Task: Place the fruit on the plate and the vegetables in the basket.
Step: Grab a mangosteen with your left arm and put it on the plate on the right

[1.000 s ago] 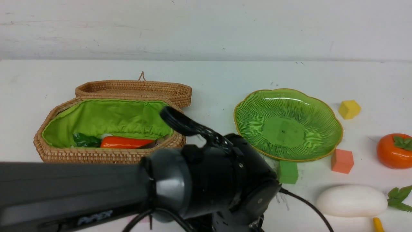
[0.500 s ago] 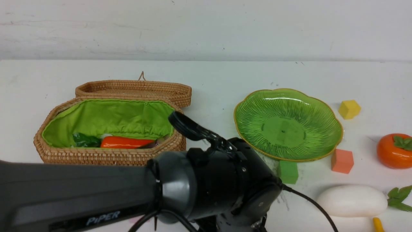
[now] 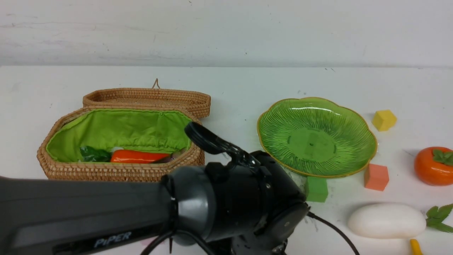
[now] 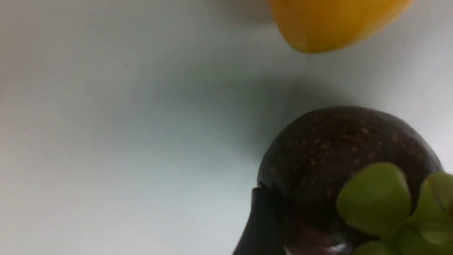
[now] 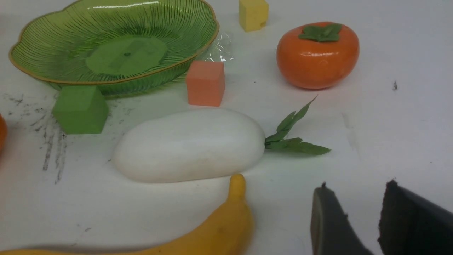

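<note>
In the left wrist view, the dark maroon ball (image 4: 339, 148) with its green leaf cap sits on the table between the jaws of my left gripper (image 4: 350, 212). One finger (image 4: 263, 223) lies against its side and the other is out of frame. The mango (image 4: 332, 21) lies just beyond. My left arm (image 3: 230, 205) hides this spot in the front view. The plate (image 3: 283, 120) holds nothing. The basket (image 3: 106, 171) holds the carrot (image 3: 139, 156) and eggplant (image 3: 170, 158). My right gripper (image 5: 355, 187) is open and empty near the banana (image 5: 219, 230), radish (image 5: 189, 145) and persimmon (image 5: 317, 55).
Foam cubes lie around the plate: a yellow cube (image 3: 384, 120) behind it on the right, and an orange cube (image 3: 376, 176) and a green cube (image 3: 316, 189) in front of it. The basket's lid (image 3: 148, 97) lies open behind the basket. A cable (image 3: 336, 230) trails beside the radish.
My left arm shifted to the right and dipped a little, and is still moving. The table objects have not moved.
</note>
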`<action>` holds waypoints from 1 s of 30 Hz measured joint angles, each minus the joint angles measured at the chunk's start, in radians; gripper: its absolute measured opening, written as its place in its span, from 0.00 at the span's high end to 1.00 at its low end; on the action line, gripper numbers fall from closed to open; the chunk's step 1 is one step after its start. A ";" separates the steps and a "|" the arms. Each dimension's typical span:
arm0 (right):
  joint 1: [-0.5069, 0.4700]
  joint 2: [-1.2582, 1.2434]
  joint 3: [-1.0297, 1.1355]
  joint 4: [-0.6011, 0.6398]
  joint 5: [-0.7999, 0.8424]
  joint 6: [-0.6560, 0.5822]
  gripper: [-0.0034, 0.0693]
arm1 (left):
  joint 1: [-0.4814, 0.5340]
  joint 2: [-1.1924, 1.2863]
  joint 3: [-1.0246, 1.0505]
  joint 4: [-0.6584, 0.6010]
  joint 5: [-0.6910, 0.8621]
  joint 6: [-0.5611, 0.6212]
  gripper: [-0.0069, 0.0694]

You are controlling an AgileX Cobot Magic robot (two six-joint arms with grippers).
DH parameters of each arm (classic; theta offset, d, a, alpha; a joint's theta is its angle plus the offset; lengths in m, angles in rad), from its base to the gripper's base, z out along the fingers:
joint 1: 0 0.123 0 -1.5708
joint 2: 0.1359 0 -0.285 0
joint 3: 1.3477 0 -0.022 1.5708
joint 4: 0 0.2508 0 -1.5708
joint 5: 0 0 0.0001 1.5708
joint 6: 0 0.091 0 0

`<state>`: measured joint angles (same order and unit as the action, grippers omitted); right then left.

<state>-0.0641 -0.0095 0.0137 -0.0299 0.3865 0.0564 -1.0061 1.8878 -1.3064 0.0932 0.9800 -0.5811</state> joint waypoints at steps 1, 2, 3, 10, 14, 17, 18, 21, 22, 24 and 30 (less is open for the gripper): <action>0.000 0.000 0.000 0.000 0.000 0.000 0.62 | 0.000 0.000 0.000 0.000 0.007 0.001 0.20; 0.000 0.000 0.000 0.000 0.000 0.000 0.62 | 0.000 -0.001 0.000 0.000 0.018 0.005 0.20; 0.000 0.000 0.000 0.000 0.000 0.000 0.62 | 0.000 -0.002 0.000 -0.001 0.027 0.011 0.20; 0.000 0.000 0.000 0.000 0.000 0.000 0.62 | 0.000 -0.073 0.000 -0.050 0.048 0.066 0.20; 0.000 0.000 0.000 0.000 0.000 0.000 0.62 | 0.000 -0.116 0.000 -0.065 0.052 0.079 0.20; 0.000 0.000 0.000 0.000 0.000 0.000 0.62 | 0.000 -0.141 0.000 -0.067 0.056 0.083 0.20; 0.000 0.000 0.000 0.000 0.000 0.000 0.62 | 0.000 -0.146 0.000 -0.068 0.056 0.084 0.20; 0.000 0.000 0.000 0.000 0.000 0.000 0.62 | 0.000 -0.154 0.000 -0.068 0.058 0.091 0.20; 0.000 0.000 0.000 0.000 0.000 0.000 0.62 | 0.000 -0.154 0.000 -0.068 0.058 0.096 0.20; 0.000 0.000 0.000 0.000 0.000 0.000 0.62 | 0.000 -0.154 0.000 -0.068 0.058 0.099 0.20; 0.000 0.000 0.000 0.000 0.000 0.000 0.62 | 0.000 -0.154 -0.076 -0.017 0.069 0.105 0.20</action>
<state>-0.0641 -0.0095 0.0137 -0.0299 0.3865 0.0564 -1.0061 1.7337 -1.3822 0.0759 1.0492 -0.4761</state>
